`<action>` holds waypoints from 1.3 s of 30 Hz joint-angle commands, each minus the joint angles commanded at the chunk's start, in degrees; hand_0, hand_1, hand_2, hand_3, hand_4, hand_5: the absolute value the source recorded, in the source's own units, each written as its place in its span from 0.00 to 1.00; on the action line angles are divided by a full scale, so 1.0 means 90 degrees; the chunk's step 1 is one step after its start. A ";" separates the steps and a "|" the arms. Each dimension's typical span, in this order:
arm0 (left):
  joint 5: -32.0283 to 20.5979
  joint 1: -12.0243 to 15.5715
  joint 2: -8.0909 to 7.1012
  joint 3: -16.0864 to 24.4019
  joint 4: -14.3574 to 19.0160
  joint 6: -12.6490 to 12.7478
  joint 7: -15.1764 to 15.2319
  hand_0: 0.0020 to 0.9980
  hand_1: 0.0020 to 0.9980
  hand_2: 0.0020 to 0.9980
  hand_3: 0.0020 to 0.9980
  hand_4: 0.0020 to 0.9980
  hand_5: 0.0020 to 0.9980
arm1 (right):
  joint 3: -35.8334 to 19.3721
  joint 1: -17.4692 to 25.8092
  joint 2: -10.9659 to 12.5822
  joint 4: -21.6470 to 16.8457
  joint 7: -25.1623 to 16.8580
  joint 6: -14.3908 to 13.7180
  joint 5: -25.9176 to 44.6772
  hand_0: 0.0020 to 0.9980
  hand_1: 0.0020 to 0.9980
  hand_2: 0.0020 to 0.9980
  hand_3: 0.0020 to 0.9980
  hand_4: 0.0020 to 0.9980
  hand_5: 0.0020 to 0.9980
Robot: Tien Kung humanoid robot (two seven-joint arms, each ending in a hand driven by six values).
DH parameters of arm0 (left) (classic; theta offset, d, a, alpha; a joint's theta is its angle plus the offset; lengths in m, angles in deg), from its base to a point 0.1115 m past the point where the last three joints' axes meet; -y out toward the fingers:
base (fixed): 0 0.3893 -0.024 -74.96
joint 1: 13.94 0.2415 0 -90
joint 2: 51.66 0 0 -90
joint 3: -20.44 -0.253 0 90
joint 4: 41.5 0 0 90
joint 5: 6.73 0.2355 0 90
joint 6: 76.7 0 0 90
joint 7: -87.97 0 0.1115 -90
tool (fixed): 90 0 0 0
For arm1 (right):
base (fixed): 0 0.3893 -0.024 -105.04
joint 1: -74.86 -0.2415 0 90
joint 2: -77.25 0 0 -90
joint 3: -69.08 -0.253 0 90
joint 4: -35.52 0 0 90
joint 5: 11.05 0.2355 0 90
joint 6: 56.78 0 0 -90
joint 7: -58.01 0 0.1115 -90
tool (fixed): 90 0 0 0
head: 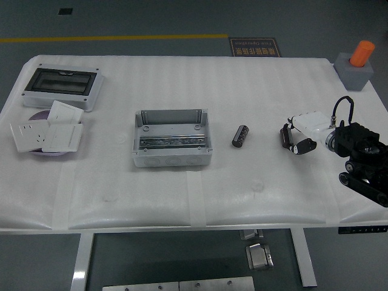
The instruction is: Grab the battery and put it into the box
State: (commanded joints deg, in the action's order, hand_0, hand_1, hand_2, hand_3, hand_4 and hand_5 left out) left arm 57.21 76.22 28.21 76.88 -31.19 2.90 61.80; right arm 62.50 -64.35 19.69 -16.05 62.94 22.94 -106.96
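Note:
A small black cylindrical battery [240, 135] lies on the white table, right of centre. An open grey box [172, 139] with a metal rail inside sits at the table's centre, left of the battery. My right hand [295, 137] comes in from the right edge, white and black, its fingers relaxed and holding nothing, a short way right of the battery and apart from it. The left arm is out of view.
A grey enclosure with a dark window [61, 87] lies at the back left. Several white wall-socket plates [47, 133] lie on a purple disc at the left. A grey block with an orange cylinder [357, 65] stands at the back right corner.

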 joint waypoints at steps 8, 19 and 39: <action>0.0013 0.0008 0.0015 0.0015 0.0000 0.0018 0.0020 0.63 0.66 0.48 0.55 0.61 0.18 | -0.0098 0.0022 0.0051 -0.0072 -0.0006 -0.0051 0.0001 0.65 0.62 0.72 0.70 0.56 0.28; 0.0029 0.0063 0.0033 0.0051 0.0000 0.0036 -0.0003 0.63 0.66 0.48 0.54 0.61 0.18 | -0.1219 0.0020 0.0017 -0.1054 0.0111 -0.0237 0.0420 0.64 0.61 0.71 0.70 0.57 0.27; -0.0133 0.0197 -0.0084 -0.0034 0.0000 0.0037 -0.0028 0.63 0.66 0.48 0.54 0.62 0.18 | -0.2908 0.1373 -0.2216 -0.2313 -0.0221 -0.1177 0.1007 0.64 0.61 0.72 0.70 0.61 0.30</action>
State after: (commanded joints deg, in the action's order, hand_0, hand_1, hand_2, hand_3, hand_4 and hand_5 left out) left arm 56.01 78.00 27.46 76.57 -31.19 3.23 61.55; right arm 36.33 -51.99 -0.26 -36.86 60.95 12.35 -97.90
